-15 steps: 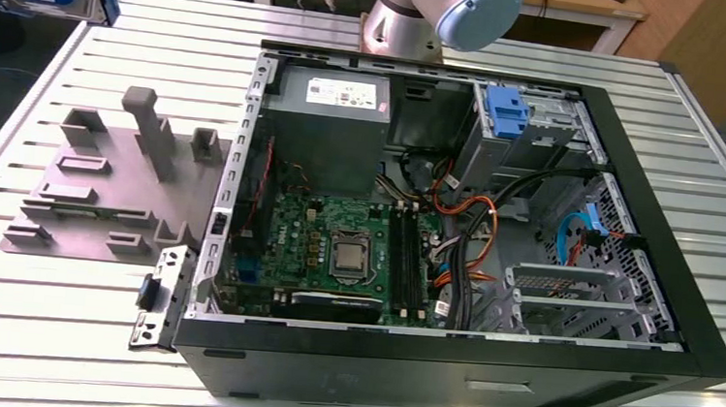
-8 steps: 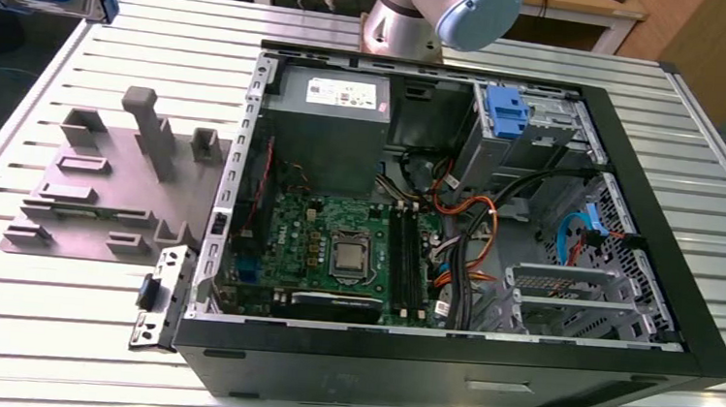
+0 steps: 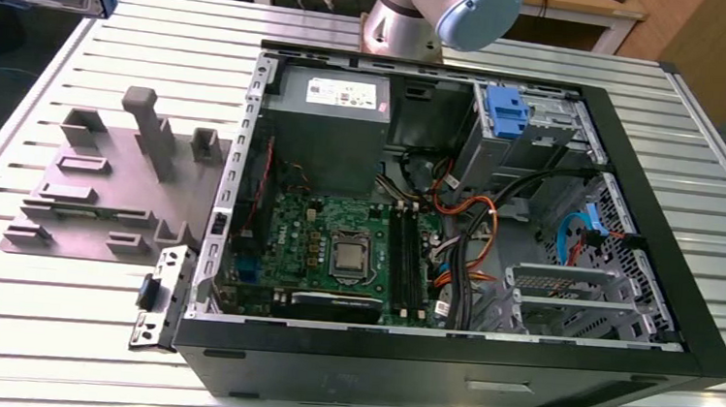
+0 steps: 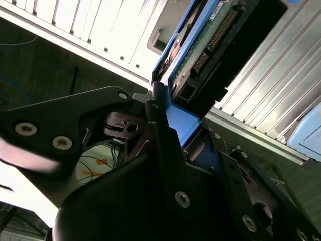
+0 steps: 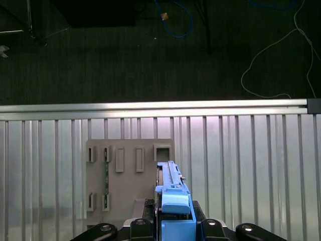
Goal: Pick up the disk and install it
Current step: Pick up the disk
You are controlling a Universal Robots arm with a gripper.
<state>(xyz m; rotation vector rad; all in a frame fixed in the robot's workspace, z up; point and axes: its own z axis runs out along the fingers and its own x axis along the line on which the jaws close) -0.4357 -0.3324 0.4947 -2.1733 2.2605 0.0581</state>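
while the hand (image 4: 183,123) is clamped on the blue carrier frame of the disk (image 4: 213,35), we take the step in hand to be the carry from the grey stepped fixture (image 5: 125,186) toward the open computer case (image 3: 427,379). in the second wrist view the fingers (image 4: 170,155) pinch the carrier's end tab, and the drive's circuit side and connector row stand out beyond them. in the first wrist view the disk hangs edge-on above the fixture, apart from it, over the slatted surface (image 5: 241,165). in the exterior view it sits high at the view's left, well apart from the case.

we judge the grip to be the thing to mind: only one end is held, so the long body can lever against the fingers. we would move smoothly, without sudden turns, so the plastic tab does not slip or flex. we would keep the disk high enough to clear the fixture's upright posts and the case's side wall, and hold its flat faces steady and squared to the metal drive bay (image 3: 550,131), where a blue bracket (image 3: 505,113) is fixed. orange cables (image 3: 473,212) lie near that bay; we would keep the connector end away from them.
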